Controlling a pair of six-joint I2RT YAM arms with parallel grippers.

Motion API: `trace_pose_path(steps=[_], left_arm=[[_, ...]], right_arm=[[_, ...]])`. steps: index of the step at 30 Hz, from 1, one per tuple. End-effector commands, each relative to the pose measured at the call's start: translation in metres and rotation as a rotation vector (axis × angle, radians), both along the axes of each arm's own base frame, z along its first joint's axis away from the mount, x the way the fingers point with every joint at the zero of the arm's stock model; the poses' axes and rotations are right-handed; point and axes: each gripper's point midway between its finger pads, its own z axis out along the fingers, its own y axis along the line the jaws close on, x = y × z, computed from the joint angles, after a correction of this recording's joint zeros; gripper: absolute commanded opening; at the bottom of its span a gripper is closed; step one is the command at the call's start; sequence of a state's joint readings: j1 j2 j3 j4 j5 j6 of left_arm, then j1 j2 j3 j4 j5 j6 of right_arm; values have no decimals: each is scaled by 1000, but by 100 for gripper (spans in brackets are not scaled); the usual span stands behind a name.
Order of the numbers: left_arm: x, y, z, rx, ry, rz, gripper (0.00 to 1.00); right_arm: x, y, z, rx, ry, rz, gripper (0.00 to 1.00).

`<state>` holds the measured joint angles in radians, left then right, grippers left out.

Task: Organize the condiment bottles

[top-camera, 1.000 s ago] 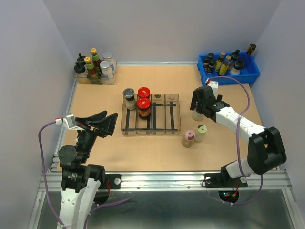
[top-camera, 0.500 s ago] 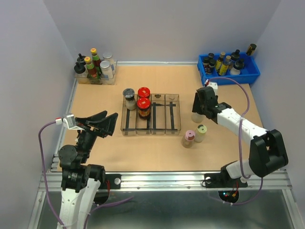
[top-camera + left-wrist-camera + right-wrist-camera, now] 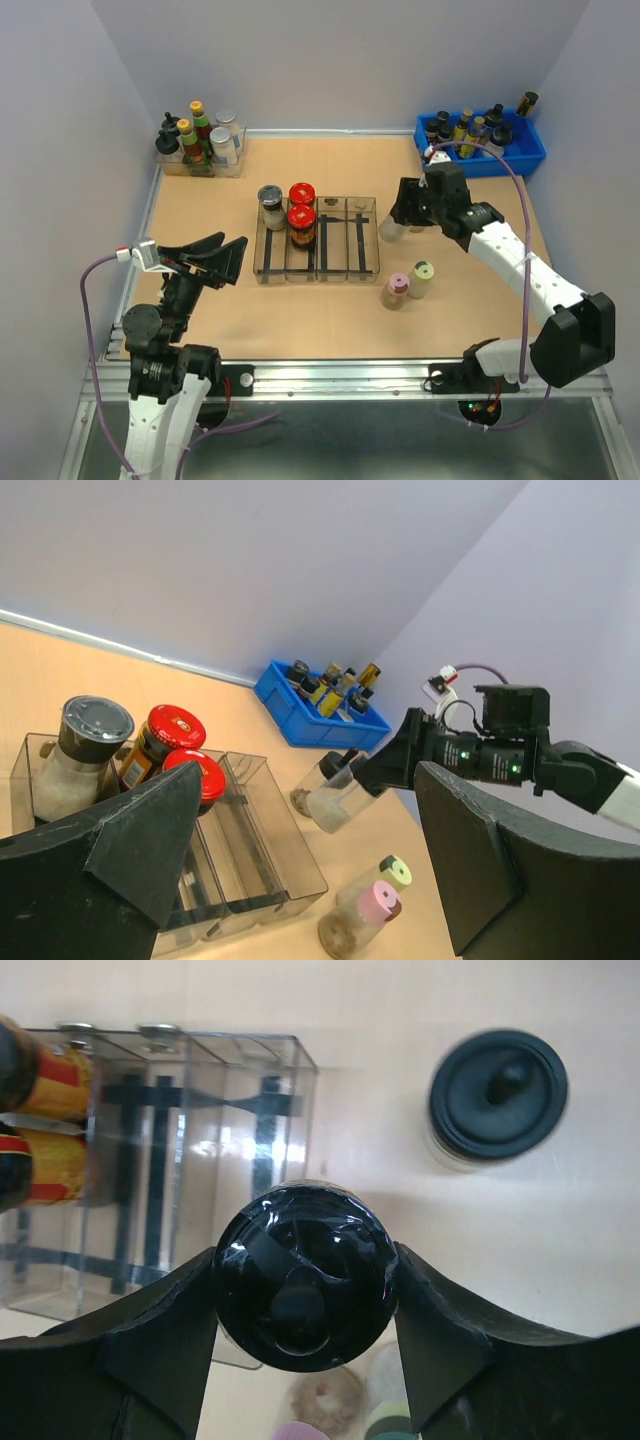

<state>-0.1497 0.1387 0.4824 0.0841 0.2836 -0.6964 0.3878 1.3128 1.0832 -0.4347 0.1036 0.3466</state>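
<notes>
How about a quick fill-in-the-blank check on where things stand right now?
The right gripper is shut on a clear jar with a ___ knob cap.
The tray holds ___ jars.
The pink-capped jar stands beside a small jar whose cap is pale ___.
The left gripper is ___ and holds nothing.
Missing words: black; three; yellow; open.

You have a clear jar with a glossy black knob cap (image 3: 305, 1285), smooth and reflective. At 10 o'clock: transparent shiny plastic organiser tray (image 3: 230, 1150). Underneath: matt tan wood-look tabletop (image 3: 380, 1020).
</notes>
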Motion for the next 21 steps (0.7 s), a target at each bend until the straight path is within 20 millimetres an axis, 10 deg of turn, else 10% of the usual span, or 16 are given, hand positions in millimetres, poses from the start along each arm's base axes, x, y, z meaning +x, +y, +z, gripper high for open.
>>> trace_pose_path(steps=[1,8,21], left_arm=[[-7,1,13,4,-68,1,99],[-6,1,12,6,-64,3,99],[-9,4,11,5,-60,15,99]], right_arm=[[19,37,58,77,-141,161,0],[40,76,93,104,-252,274,0],[89,96,38,-54,-190,223,0]])
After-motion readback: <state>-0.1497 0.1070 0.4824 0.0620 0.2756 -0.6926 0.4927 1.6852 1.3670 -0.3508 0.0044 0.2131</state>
